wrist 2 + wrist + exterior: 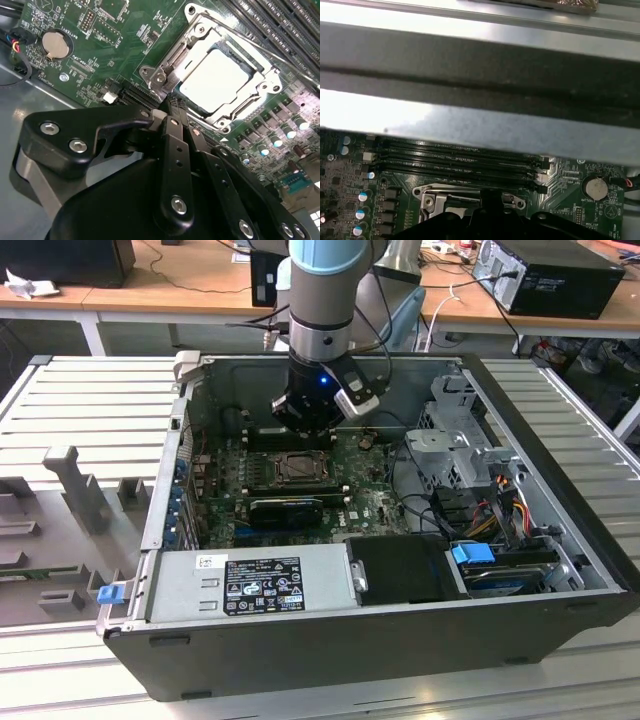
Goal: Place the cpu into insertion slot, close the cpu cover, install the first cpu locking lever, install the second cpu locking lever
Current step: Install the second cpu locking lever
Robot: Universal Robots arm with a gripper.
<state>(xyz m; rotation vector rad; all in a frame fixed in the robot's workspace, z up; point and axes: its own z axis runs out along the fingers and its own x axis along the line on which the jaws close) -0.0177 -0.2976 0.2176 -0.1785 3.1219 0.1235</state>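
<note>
Over the open computer case in the exterior view, my gripper (303, 430) hangs just above the insertion slot (297, 469) on the green motherboard. In the second wrist view the cpu (215, 80) lies flat in the slot, its pale face showing through the window of the silvery cpu cover (196, 49), which lies down around it. My gripper (173, 102) is shut with nothing between its black fingers, and its tip is at the socket's far side. A thin metal lever rod (280, 54) runs along the socket's side by the memory slots.
A long black expansion card (285, 508) lies beside the socket, with the power supply (250, 585) at the case's near wall. The drive cage (450, 440) and cables stand at the exterior view's right. Memory slots (460, 160) and a coin battery (54, 44) flank the socket.
</note>
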